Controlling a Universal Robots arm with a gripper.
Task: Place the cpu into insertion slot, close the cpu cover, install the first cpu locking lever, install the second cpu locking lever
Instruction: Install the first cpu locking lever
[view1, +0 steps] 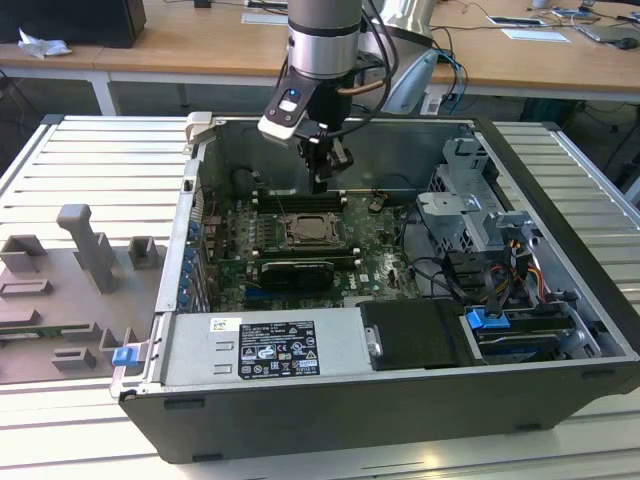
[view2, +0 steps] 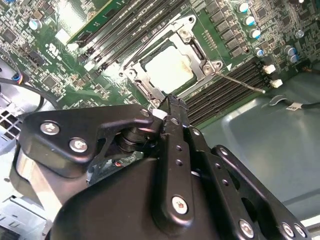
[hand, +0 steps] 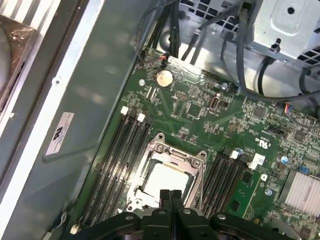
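Looking into the open pc case (view1: 565, 255) on the slatted surface (view1: 90, 160), we see the pincer (view1: 321, 178) hanging over the motherboard (view1: 375, 250), w/ its tips above the long memory slots (view1: 300, 200) on the far side of the insertion slot (view1: 292, 232). In the first wrist view its two fingers (hand: 164, 200) are pressed together w/ nothing between them. The cpu (hand: 167, 179) lies flat in the slot, its pale top showing thru the square cut-out of the cpu cover (hand: 176, 152), which lies down around it. In the exterior view the chip sits lower than the pincer tips and nearer the camera, apart from them, no contact. In the second wrist view a thin lever rod (view2: 242, 84) sticks out from a socket corner across the neighbouring memory slots. Edges: memory slots flank the socket on two sides. In the exterior view the graphics card (view1: 295, 272) sits just on its near side, the case back wall (view1: 400, 150) stands behind the arm, and the drive cage (view1: 470, 200) is to the exterior view's right, w/ cables (view1: 440, 270) between. Room above the socket is open up to the case top.
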